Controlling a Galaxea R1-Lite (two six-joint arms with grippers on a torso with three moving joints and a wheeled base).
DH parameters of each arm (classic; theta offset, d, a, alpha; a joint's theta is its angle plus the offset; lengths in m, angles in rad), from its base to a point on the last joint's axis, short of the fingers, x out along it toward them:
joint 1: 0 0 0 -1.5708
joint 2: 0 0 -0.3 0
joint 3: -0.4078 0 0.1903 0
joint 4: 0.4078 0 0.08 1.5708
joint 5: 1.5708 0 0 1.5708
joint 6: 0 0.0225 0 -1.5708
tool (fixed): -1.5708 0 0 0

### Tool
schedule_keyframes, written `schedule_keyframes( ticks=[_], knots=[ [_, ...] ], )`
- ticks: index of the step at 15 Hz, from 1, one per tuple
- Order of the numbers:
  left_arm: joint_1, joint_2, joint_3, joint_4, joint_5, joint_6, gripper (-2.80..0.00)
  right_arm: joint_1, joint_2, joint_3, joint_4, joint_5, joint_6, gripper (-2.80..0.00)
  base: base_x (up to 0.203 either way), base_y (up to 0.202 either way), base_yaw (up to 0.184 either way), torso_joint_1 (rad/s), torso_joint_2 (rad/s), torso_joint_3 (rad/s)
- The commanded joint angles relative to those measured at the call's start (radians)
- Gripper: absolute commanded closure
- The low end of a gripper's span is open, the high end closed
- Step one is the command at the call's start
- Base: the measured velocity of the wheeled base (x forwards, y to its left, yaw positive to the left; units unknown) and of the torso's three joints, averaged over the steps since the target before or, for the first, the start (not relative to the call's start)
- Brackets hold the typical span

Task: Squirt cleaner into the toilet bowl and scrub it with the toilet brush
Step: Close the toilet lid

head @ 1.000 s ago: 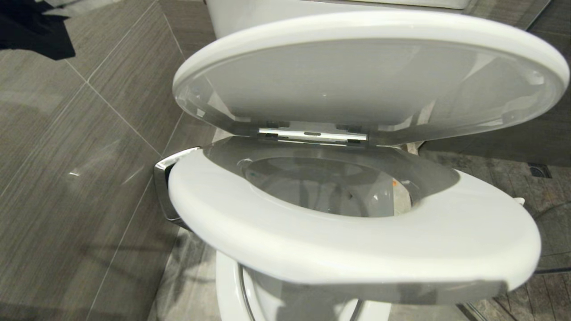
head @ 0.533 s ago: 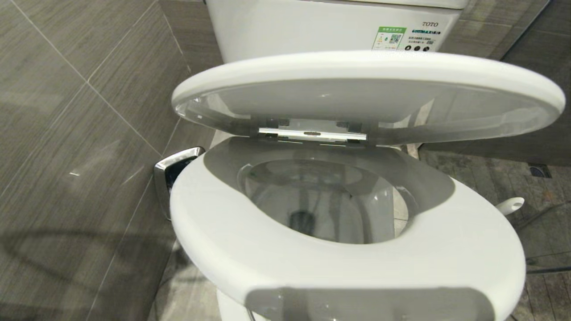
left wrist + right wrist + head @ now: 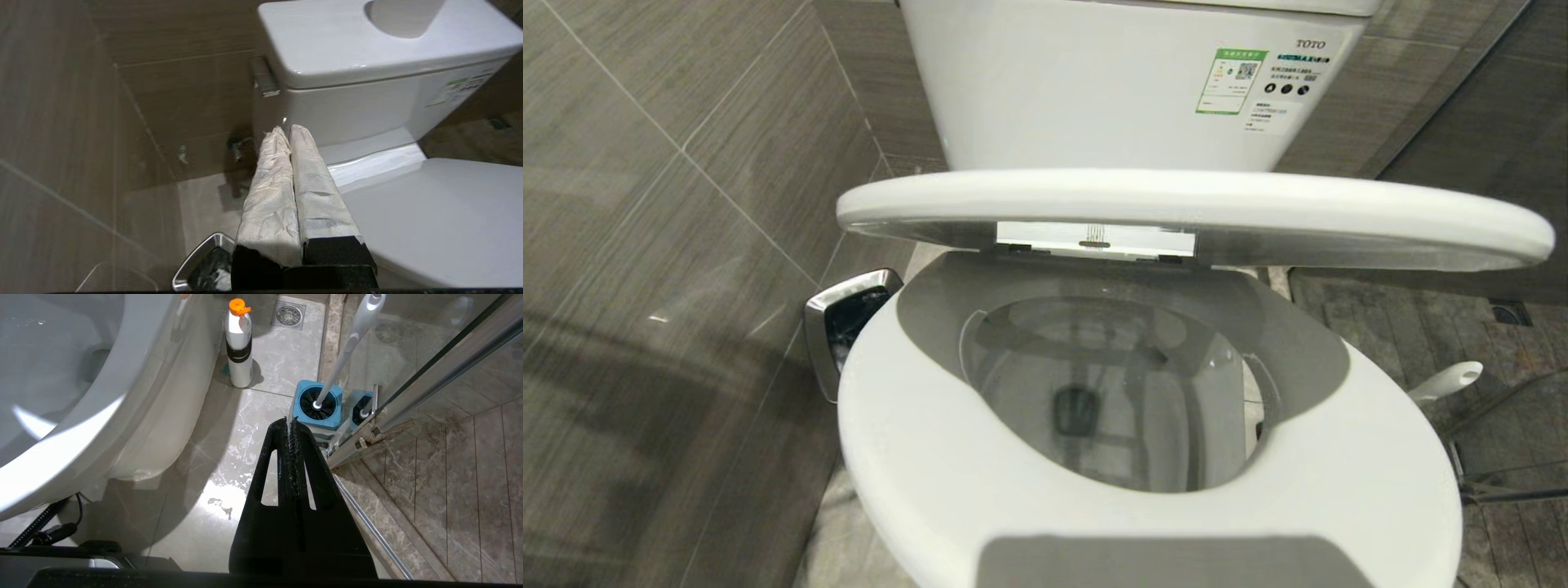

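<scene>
The toilet bowl (image 3: 1029, 367) fills the head view, its white seat (image 3: 915, 457) still tilted up a little above it and its lid (image 3: 1258, 212) hanging nearly level above the seat. The toilet brush (image 3: 347, 351) stands on the floor right of the toilet, black head down in a blue square holder (image 3: 304, 416); its handle tip (image 3: 1445, 380) pokes out beside the seat. The cleaner, a white bottle with an orange cap, stands on the floor beside the bowl's base. My left gripper (image 3: 284, 131), fingers wrapped in white tape, is shut and empty, hovering left of the lid and pointing at the tank. My right gripper (image 3: 289, 421) is shut and empty, low over the floor just short of the holder.
A small steel bin (image 3: 837, 314) sits between toilet and left wall. The white tank (image 3: 1094, 90) stands behind. A glass door and its rail (image 3: 429, 375) run close on the right.
The seat has swung lower toward the bowl and the lid has swung down from half raised to nearly level. The dark arm at upper left has left the head view.
</scene>
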Motion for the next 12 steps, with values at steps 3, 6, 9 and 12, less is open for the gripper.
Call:
schedule_keyframes(
  ticks=[3, 6, 9, 12],
  knots=[
    [0.094, 0.008, -0.007, 0.093, 0.045, -0.005, 0.00, 0.000, 0.000, 0.000, 0.000, 0.000, 0.000, 0.00, 0.000, 0.000, 0.000, 0.000, 0.00, 0.000],
    [0.131, 0.011, -0.011, 0.102, 0.069, -0.012, 0.00, 0.000, -0.001, 0.000, 0.000, 0.000, 0.000, 0.00, 0.000, 0.000, 0.000, 0.000, 0.00, 0.000],
    [0.161, 0.000, -0.009, 0.198, 0.077, -0.009, 0.00, 0.000, 0.000, 0.000, 0.000, 0.000, 0.000, 0.00, 0.000, 0.000, 0.000, 0.000, 0.00, 0.000],
    [0.183, -0.005, -0.009, 0.228, 0.080, -0.001, 0.00, 0.000, 0.000, 0.000, 0.000, 0.000, 0.000, 0.00, 0.000, 0.000, 0.000, 0.000, 0.00, 0.000]
  ],
)
